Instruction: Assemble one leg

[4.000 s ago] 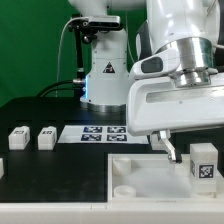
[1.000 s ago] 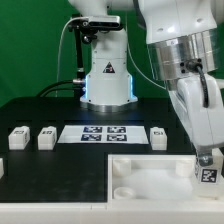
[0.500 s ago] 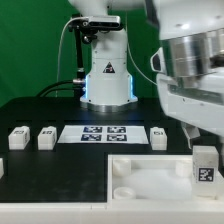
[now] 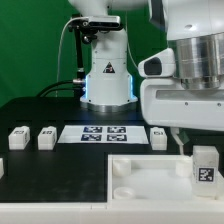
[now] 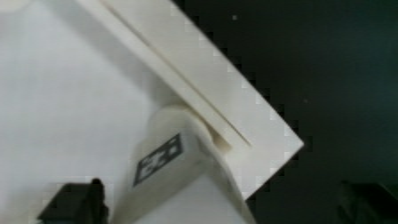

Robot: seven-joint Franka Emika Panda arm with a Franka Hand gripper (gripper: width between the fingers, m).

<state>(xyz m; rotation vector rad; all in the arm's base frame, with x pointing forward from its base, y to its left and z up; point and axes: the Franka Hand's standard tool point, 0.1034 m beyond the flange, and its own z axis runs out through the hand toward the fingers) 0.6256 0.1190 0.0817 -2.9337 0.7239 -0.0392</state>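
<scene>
1. Foreground in the exterior view holds a large white square panel with corner sockets (image 4: 150, 178). The leg (image 4: 205, 165), a small white rectangular block with a black-and-white tag, stands upright on the panel's corner at the exterior view's right.
2. Only the wrist view shows both dark fingertips (image 5: 75, 200) of the two-finger gripper (image 5: 228, 205). They stand wide apart with nothing clamped between them. The exterior view shows just one dark finger (image 4: 178, 142).
3. That finger hangs near the leg, toward the exterior view's left and above the panel, apart from the block. In the wrist view the leg's tagged face sits untouched on the panel edge.
4. Farther back on the black table (image 4: 60, 165), seen only from outside, a spare white tagged block (image 4: 158, 135) lies just beside the marker board (image 4: 103, 133) on the exterior view's right. A pair of like blocks (image 4: 45, 137) lies on its left. Behind stands the white robot base (image 4: 105, 75).
5. Against half a second ago, the arm's white hand (image 4: 185, 100) has turned its broad side to the camera and the finger has stayed in sight. The leg has kept its place.
</scene>
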